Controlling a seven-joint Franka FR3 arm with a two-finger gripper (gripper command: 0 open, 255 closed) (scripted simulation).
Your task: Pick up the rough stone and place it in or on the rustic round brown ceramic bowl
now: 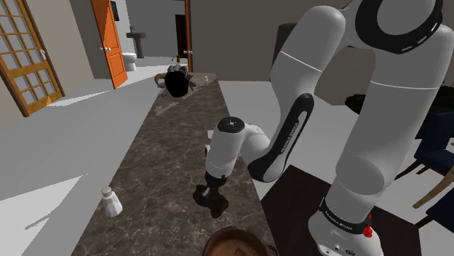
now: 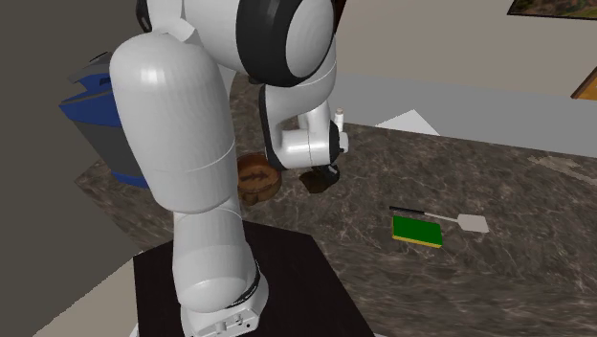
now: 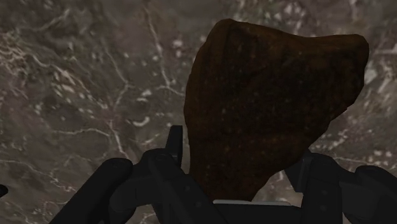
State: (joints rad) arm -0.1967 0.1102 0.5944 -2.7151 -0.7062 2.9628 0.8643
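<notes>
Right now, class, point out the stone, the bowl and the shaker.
stone (image 3: 267, 102): wrist view, broad brown face.
bowl (image 2: 258, 194): second exterior view, brown outer wall.
shaker (image 1: 113, 206): shoulder view, white body.

The white arm (image 1: 367, 124) rises from its base, folds at the elbow and sends the forearm sloping down low. The wrist aims the black gripper (image 1: 212, 192) straight downward. Its fingers (image 3: 175, 145) stand on either side of the brown stone (image 3: 267, 95), not yet clasping it.
</notes>
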